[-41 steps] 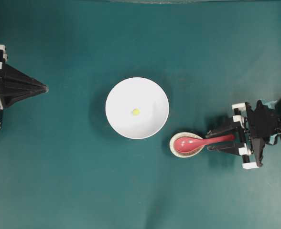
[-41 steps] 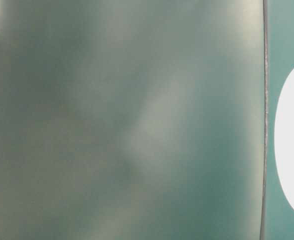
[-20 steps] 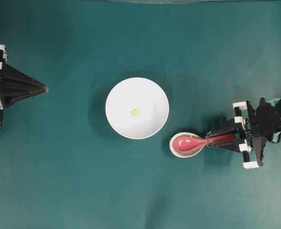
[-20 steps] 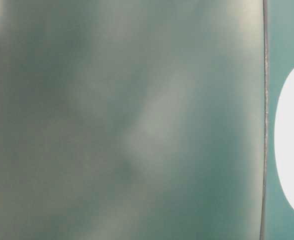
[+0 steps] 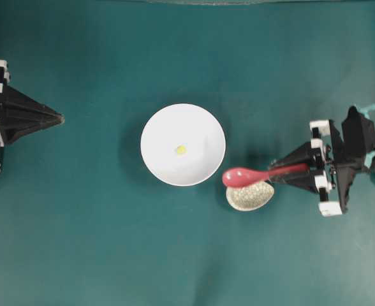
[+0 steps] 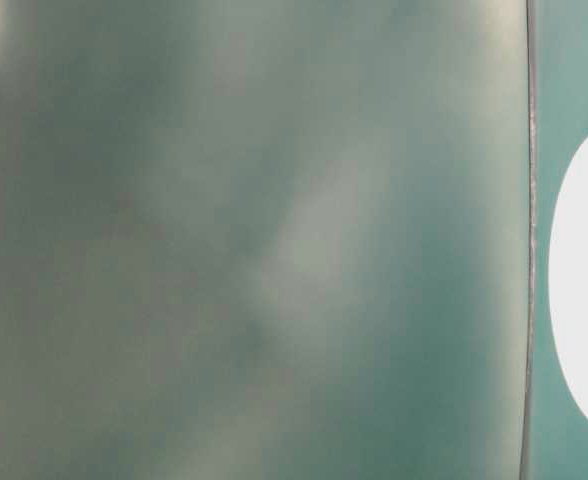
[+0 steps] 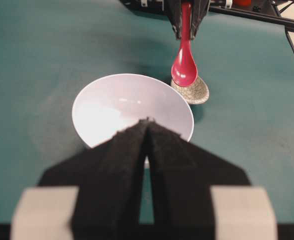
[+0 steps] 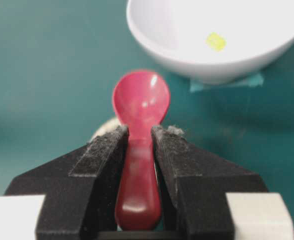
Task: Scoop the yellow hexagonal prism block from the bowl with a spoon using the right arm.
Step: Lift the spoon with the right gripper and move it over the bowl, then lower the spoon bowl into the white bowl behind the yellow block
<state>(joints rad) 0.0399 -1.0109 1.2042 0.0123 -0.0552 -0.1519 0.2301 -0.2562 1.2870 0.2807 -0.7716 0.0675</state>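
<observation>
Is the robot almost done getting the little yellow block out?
Not yet. Done: the right gripper has clamped the spoon by its handle and holds it above the spoon rest. Left: the yellow block lies in the bowl, so the scooping has not started.

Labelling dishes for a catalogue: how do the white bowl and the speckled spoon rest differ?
The bowl is plain white, round and the larger dish; the spoon rest is speckled beige, teardrop-shaped and much smaller. The bowl holds a tiny yellow block; the spoon rest holds nothing, with the red spoon raised above it. Both sit on the teal table.
</observation>
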